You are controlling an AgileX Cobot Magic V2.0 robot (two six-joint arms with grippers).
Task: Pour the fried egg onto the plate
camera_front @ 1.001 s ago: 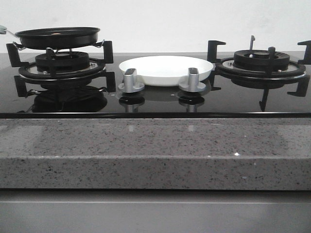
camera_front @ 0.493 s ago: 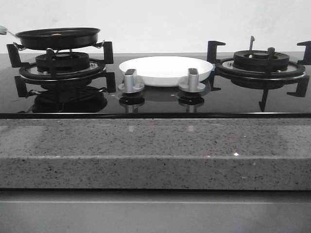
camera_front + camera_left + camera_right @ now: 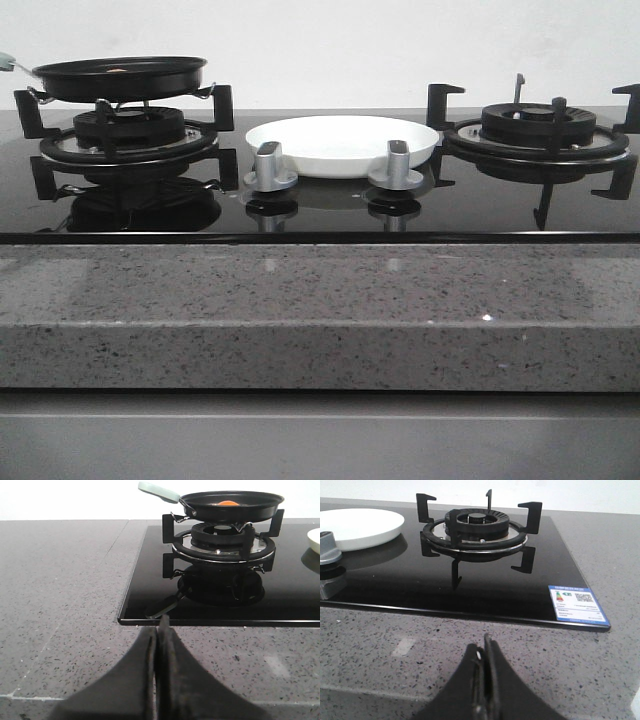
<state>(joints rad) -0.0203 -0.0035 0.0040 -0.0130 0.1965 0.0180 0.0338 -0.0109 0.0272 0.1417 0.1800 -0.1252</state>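
While both hands, left and right, rest closed over speckled granite, the plate sits between 2 burners.

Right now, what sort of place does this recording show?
Most likely a kitchen counter, or a mock-up of one: a black glass hob with two gas burners is set into speckled stone, a pan holding an egg sits on the left burner, and a plate waits between the burners.
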